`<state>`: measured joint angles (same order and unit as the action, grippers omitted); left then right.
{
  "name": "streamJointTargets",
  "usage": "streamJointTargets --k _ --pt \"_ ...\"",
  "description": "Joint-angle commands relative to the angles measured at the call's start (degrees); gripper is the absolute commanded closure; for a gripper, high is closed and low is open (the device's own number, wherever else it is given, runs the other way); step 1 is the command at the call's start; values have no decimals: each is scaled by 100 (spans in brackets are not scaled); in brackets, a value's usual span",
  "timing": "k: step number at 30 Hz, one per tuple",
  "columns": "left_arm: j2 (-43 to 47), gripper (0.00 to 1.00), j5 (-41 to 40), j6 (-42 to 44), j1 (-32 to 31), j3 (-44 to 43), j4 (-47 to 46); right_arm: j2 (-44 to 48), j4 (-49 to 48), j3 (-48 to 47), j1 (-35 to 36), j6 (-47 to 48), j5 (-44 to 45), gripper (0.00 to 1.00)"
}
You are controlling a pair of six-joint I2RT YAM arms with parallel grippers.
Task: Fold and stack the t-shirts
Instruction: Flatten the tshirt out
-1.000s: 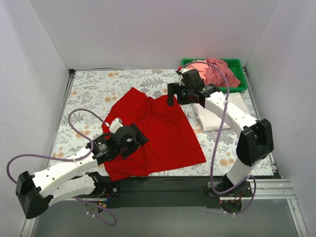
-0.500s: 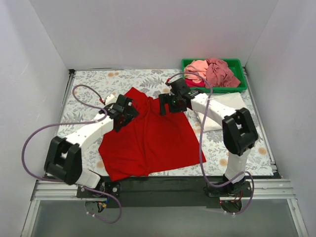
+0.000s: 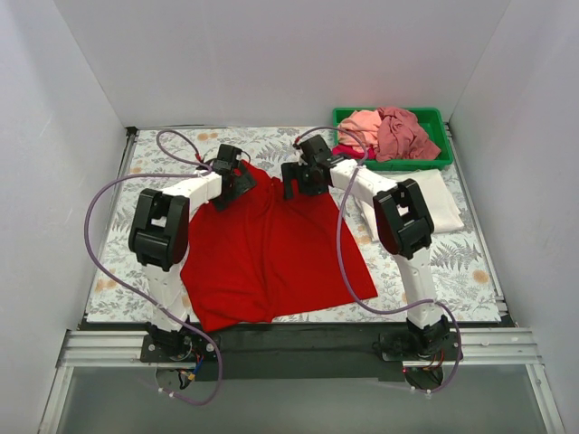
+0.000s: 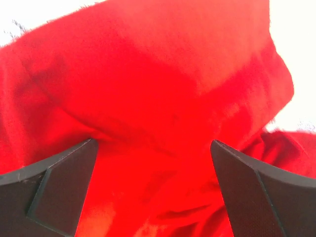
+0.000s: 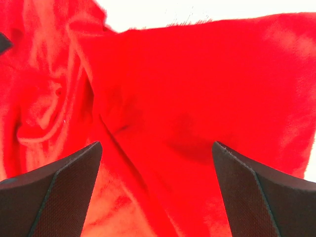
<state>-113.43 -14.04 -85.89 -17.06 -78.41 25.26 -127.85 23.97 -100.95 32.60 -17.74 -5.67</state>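
Left wrist: soft, creased red t-shirt (image 4: 163,84) under apparently spread left hand (image 4: 153,143).

Your surface (image 3: 461,262) wears a pale cloth printed with grey leaves and small orange flowers. 3 plain white walls close it in: a back wall (image 3: 289,63), a left wall (image 3: 54,199) and a right wall (image 3: 538,181), each meeting the surface at a dark seam. Along the near edge you have a black strip (image 3: 298,336), then a silver metal rail (image 3: 493,348), and beyond that a dull grey floor (image 3: 317,402). The light is bright and even, with only soft shadows. In both wrist views the far background washes out to white.
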Motion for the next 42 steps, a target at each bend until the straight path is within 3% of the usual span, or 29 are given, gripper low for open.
streamJointTargets --k 1,9,15,19,29,31,35,37,38,42 --pt "-416 2 113 186 316 -51 67 -143 -68 -364 -184 68 -118 2" --pt "-1286 2 156 213 1099 -736 129 -731 -59 -952 -491 236 -382 2" --pt "-2137 2 332 494 1459 -1790 287 -1399 -41 -1638 -816 236 -478 2" --pt "-2815 2 385 547 1609 -2774 734 -1997 -50 -2673 -1018 297 -602 2" --pt "-2992 2 525 555 2277 -3663 1024 -2288 -876 -3229 -1089 596 -619 2" --pt "-2539 2 753 591 2277 -4005 1270 -1939 -885 -3151 -1072 674 -760 2" --pt "-1354 2 886 468 2268 -3446 1219 -1112 -867 -2626 -949 876 -699 2" --pt "-371 2 921 415 2242 -2585 1105 -480 -806 -2291 -808 965 -602 2" --pt "-364 2 886 345 2233 -2217 1087 -251 -797 -2046 -747 991 -558 2" --pt "1817 2 763 29 2128 -59 955 1266 -788 -161 -308 931 -217 2"
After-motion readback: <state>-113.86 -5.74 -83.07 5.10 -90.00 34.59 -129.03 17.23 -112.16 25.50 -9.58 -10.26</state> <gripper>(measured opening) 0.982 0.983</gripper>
